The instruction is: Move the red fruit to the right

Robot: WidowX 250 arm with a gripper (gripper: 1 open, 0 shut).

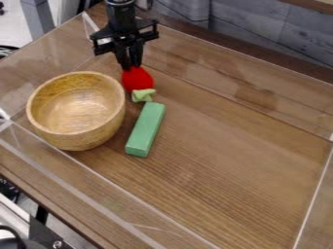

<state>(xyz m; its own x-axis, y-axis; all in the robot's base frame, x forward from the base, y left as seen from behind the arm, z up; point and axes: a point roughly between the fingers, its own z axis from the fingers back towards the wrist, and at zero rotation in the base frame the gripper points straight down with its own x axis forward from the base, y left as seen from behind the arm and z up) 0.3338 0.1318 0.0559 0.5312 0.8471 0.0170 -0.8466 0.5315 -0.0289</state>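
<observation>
The red fruit (pixel 136 80) lies on the wooden table, its pale green cap (pixel 143 95) pointing toward the front. It sits just to the right of the wooden bowl's far half. My gripper (pixel 127 62) points straight down over the fruit's far end. Its black fingers (pixel 123 54) are drawn together and their tips meet the top of the fruit, shut on it. The fruit still rests on the table.
A flat green rectangular block (pixel 146 128) lies just in front of the fruit, slanting toward the front. The wooden bowl stands at the left. Clear plastic walls (pixel 53 180) enclose the table; bare wood stretches to the right (pixel 247 136).
</observation>
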